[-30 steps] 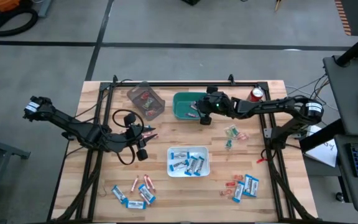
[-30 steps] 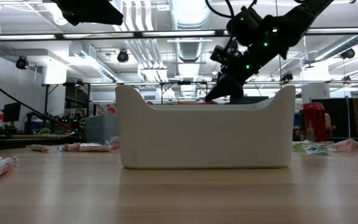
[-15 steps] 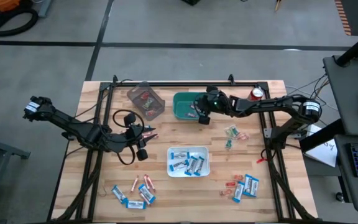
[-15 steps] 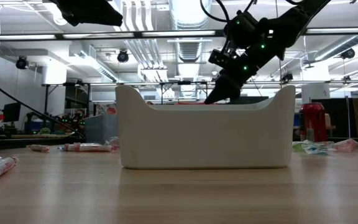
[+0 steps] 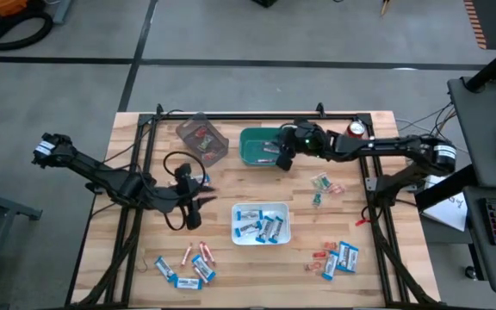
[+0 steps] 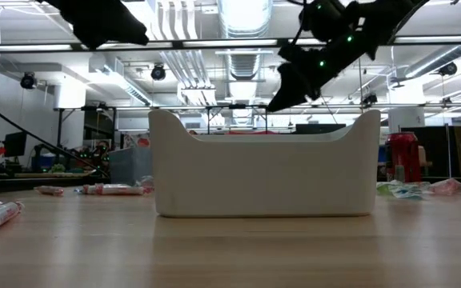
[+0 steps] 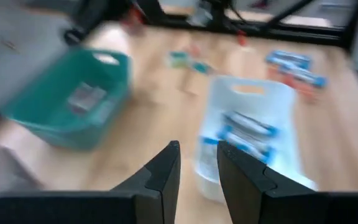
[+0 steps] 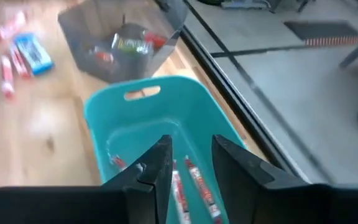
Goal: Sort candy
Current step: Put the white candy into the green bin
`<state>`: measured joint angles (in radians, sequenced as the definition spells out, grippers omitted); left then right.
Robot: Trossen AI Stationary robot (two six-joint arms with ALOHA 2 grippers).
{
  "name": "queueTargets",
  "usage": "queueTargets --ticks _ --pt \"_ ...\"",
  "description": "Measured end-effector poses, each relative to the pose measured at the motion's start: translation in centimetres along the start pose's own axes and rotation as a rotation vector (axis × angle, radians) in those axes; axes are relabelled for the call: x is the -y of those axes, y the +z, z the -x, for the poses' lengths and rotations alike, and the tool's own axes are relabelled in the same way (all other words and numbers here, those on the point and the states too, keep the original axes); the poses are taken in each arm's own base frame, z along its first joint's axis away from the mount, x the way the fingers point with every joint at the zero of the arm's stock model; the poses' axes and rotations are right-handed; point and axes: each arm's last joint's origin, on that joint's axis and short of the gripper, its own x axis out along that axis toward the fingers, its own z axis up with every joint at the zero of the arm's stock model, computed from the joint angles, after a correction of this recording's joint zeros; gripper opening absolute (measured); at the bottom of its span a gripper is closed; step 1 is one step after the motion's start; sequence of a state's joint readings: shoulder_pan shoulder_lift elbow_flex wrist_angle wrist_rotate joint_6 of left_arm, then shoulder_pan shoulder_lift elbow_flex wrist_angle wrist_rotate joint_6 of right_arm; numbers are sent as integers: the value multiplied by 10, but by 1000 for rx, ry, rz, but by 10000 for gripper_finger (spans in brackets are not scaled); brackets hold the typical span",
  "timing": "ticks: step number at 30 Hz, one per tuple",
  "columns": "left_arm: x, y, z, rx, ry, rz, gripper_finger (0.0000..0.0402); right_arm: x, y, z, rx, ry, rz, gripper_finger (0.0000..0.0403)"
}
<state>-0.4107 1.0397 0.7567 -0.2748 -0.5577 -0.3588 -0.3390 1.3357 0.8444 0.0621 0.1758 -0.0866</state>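
Risen off the green bin [image 5: 261, 145], right tool [image 5: 282, 160] gapes empty above pinkish-white sticks [image 8: 188, 183]; wooden surface [image 5: 231, 185].

Two dark, slender jointed arms. Left arm [image 5: 102, 176]: white-marked base joint, looped black cable near the wrist. Right arm [image 5: 377, 148]: white band by the base, small green lights at the wrist. Fingers [image 8: 148, 177] matte black, angular.

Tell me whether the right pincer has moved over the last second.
Yes. In the low view the right pincer has risen clear above the white bin's rim; overhead it sits at the green bin's right edge.
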Motion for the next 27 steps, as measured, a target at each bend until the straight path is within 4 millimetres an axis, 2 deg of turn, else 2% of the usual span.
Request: queueTargets --ticks 3,6,13,20,27 --pt "2 -4 0 -71 -95 87 91 -2 4 14 -7 18 -106 100" --pt "3 -9 1 -160 -145 202 91 -8 6 30 -20 114 -158 96" --pt "1 -31 5 -458 -115 516 91 -33 9 56 -52 280 -237 98" --pt "24 -56 -2 -708 -60 680 91 -54 7 62 -71 350 -195 87" --pt "48 -83 -12 -895 47 774 91 -58 5 63 -83 353 -173 80"
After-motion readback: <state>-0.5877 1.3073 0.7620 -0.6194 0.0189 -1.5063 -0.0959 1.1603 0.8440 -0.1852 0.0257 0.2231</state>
